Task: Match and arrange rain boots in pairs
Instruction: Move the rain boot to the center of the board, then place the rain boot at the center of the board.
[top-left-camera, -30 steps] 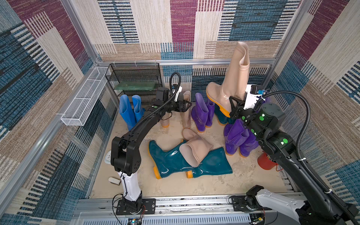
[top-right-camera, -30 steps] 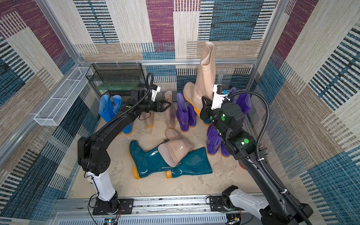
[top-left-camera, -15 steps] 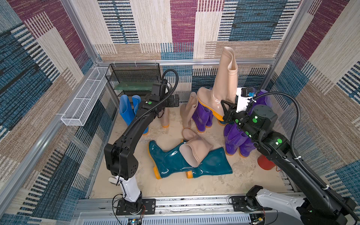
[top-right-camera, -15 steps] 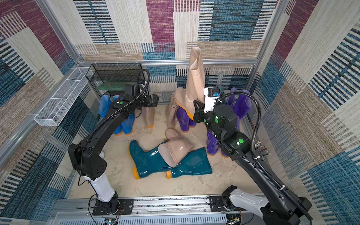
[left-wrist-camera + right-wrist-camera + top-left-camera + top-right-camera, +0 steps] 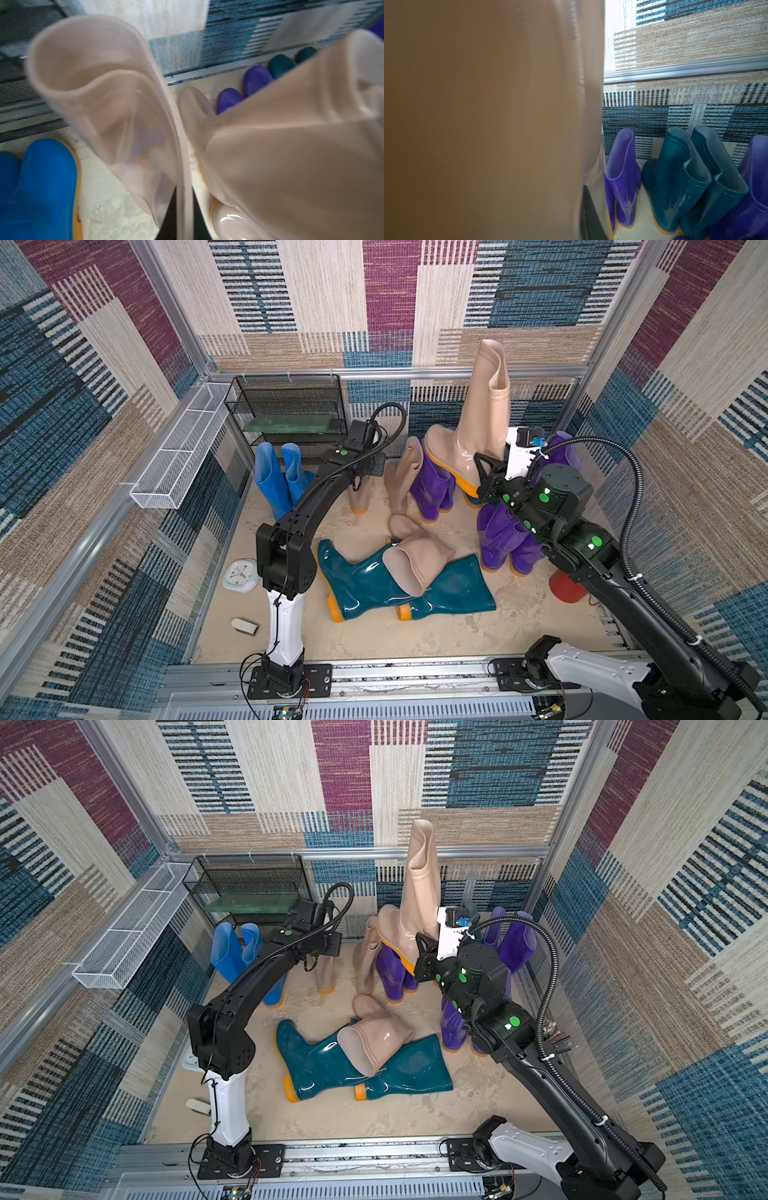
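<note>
- left tool [image 5: 184,190] pressed together on the top edge of the standing beige boot [image 5: 99,108], thin wall pinched in it; wrist view blurry
- standing beige boot is upright on the counter [image 5: 374,639] in front of the black wire rack [image 5: 291,406], between the blue boots [image 5: 276,477] and the leaning beige boot [image 5: 402,477]; from above its top sits under the left wrist
- right tool [image 5: 481,466] clamped on the raised beige boot [image 5: 484,406], grip low near the heel
- raised beige boot is off the counter, shaft up, orange sole tilted, above the purple pair [image 5: 430,485]
- right wrist view: that boot's side fills most of it; past it the teal pair [image 5: 685,176] stands upright at the back wall, single purple boot [image 5: 623,176] just beside
- middle of counter: lying teal boots [image 5: 361,580] on their sides, lying beige boot [image 5: 415,562] across them
- second purple pair [image 5: 505,543] upright, partly behind the right arm; more purple tops [image 5: 565,448] at the back right
- extras: white wire basket [image 5: 174,456] on the left rail, small clock [image 5: 242,574] at the left edge, red item [image 5: 565,587] partly hidden by the right arm
</note>
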Tool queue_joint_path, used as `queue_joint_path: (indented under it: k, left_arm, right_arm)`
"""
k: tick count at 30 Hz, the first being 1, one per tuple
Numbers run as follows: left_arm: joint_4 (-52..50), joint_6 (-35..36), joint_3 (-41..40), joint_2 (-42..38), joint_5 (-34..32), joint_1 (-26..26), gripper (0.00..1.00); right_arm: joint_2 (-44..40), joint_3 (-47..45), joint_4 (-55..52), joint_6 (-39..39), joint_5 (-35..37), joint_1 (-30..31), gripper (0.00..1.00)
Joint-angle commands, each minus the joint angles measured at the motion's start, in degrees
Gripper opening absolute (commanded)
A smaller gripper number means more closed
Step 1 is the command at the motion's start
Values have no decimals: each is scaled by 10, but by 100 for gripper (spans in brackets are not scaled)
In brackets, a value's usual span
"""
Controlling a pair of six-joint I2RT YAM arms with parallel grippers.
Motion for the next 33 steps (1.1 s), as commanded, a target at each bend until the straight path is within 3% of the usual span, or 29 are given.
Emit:
queue_joint_path:
  k: [1,6,10,12,14,15,16,19,26,29,33]
  left_arm:
    - [29,62,-2,-10,100,-16,0]
    - [97,83,-91,-60,155,-22,0]
    - [124,90,-144,-92,124,-18,0]
    - [108,79,-148,-102,107,-10,43]
    - [95,60,-150,-125,104,1,72]
    - [93,53,-156,-144,102,5,95]
    - [96,46,-166,-167,99,8,100]
    - [115,11,-202,-251,65,27,100]
    - [43,-128,-281,-434,-53,114,98]
    - [28,-142,-338,-506,-88,145,96]
    - [29,-147,-399,-572,-81,178,95]
  right_arm:
    - [-8,0,77,2,5,0,0]
    - [-10,-3,77,8,-3,0,0]
    - [-5,-1,80,15,-9,11,0]
    - [1,0,86,22,-12,24,0]
    - [8,-3,96,33,-2,49,0]
    - [13,-5,103,40,10,65,0]
    - [17,-8,112,47,25,81,0]
    - [30,-20,151,74,60,123,0]
    - [131,5,216,100,154,236,0]
    - [194,29,229,108,181,253,0]
    - [294,77,220,127,233,275,0]
